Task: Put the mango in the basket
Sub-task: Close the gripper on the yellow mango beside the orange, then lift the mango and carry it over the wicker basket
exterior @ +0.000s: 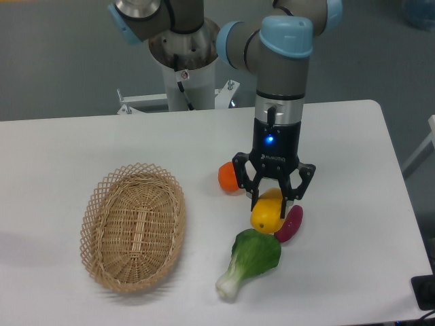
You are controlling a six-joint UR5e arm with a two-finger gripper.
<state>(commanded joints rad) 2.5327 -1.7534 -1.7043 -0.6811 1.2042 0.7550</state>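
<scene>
Claw [273, 202] clenched on the mango [267, 213], just above the desk [353, 204], basket [133, 226] well apart to the left. Could slip from the smooth skin, or clip the leafy green [250, 261] and purple vegetable [290, 223] alongside.

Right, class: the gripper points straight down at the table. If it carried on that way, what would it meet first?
The gripper already has its jaws around the mango, so the mango would press onto the white table first. It may also brush the purple-red vegetable beside it; depth is unclear.
</scene>
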